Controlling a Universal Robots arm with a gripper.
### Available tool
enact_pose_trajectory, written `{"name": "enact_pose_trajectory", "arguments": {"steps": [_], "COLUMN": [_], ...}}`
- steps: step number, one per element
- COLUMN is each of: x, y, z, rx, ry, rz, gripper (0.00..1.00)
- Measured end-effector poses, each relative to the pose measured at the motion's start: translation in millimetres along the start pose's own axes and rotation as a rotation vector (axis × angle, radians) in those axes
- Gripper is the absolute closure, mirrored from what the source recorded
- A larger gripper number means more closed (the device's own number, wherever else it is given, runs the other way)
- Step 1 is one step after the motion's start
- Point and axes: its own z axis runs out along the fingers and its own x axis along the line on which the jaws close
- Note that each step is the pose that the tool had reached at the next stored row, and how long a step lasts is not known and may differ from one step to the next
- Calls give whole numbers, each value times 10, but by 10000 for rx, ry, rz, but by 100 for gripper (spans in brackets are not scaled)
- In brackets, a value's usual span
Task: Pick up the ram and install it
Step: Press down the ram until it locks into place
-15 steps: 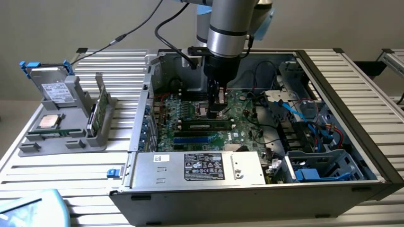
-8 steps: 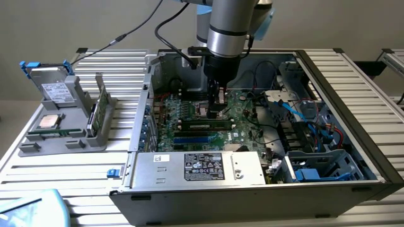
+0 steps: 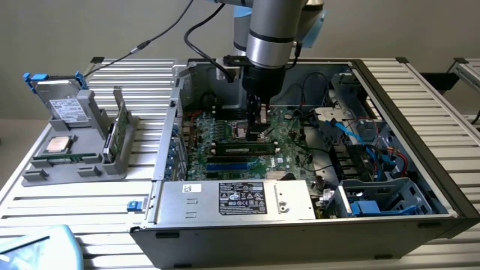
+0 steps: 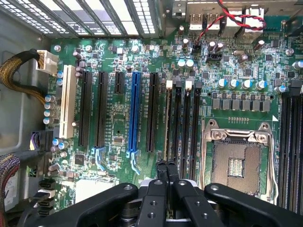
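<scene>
With claw [image 4: 166, 171] pinched together over about the middle of the memory stick [image 3: 241, 149], standing in its slot at 6 o'clock from the processor socket [image 4: 235, 165] in the exterior view: press straight down, squarely, no sideways lean, until the white clip [image 4: 169, 85] looks closed.

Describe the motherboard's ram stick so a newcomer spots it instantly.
On the green motherboard inside the open grey computer case, find the silver processor socket. Four black memory slots run beside it; the slim green ram stick stands in the one farthest away, its neighbours looking empty.
</scene>
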Motion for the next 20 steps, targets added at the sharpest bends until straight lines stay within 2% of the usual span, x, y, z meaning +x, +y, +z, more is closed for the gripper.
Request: {"name": "enact_pose_trajectory", "arguments": {"steps": [9, 11, 16, 20], "x": [22, 22, 17, 12], "y": [-251, -252, -257, -260], "z": [-22, -18, 29, 65], "rx": [-4, -3, 89, 98], "ry": [-15, -16, -12, -12], "rz": [-6, -6, 4, 7], "gripper": [90, 90, 90, 90]}}
